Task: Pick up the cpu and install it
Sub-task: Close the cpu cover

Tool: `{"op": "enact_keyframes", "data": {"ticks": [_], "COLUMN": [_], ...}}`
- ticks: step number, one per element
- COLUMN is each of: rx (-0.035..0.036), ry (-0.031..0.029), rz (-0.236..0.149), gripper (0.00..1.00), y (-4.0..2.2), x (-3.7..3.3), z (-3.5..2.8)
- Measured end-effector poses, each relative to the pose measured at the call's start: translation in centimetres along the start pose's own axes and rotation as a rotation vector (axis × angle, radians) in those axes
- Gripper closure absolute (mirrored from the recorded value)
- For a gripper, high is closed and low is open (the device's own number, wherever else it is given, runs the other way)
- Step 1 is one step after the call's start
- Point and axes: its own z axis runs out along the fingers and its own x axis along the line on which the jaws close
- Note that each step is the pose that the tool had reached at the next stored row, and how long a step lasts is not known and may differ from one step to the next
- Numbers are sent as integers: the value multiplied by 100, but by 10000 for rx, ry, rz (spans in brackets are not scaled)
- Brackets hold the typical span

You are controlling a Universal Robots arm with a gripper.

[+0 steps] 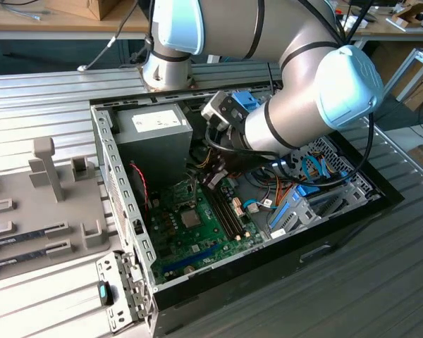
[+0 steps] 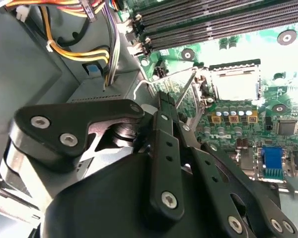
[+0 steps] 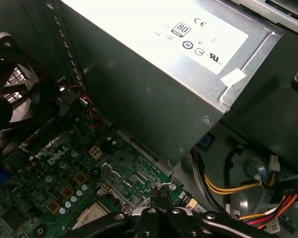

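The cpu (image 2: 235, 82) is a pale silver-grey square lying flat inside the socket frame on the green motherboard (image 1: 197, 243). It also shows in the exterior view as a small grey square (image 1: 190, 217) and partly in the first wrist view (image 3: 92, 218). My gripper (image 2: 161, 98) (image 3: 161, 194) hangs low inside the open computer case, a short way beside the socket. Its two thin black fingers are pressed together with nothing visible between them. A thin metal socket lever (image 2: 187, 88) stands up close to the fingertips.
The big grey box with a white label (image 1: 151, 134) (image 3: 154, 74) stands close beside the gripper. Yellow and red wires (image 3: 228, 186) run beside it. Black memory slots (image 2: 213, 20) flank the socket. A fan (image 3: 5, 94) sits on the case wall. A grey fixture tray (image 1: 28, 211) lies outside the case.
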Motion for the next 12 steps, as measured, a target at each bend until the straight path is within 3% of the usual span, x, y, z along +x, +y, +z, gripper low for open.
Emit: {"op": "enact_keyframes", "data": {"ticks": [3,7,12], "rx": [-11,-35,-39], "ry": [56,218,221], "rz": [-118,-447,-458], "gripper": [89,89,89], "y": [0,0,-24], "x": [0,1,24], "z": [1,0,-13]}}
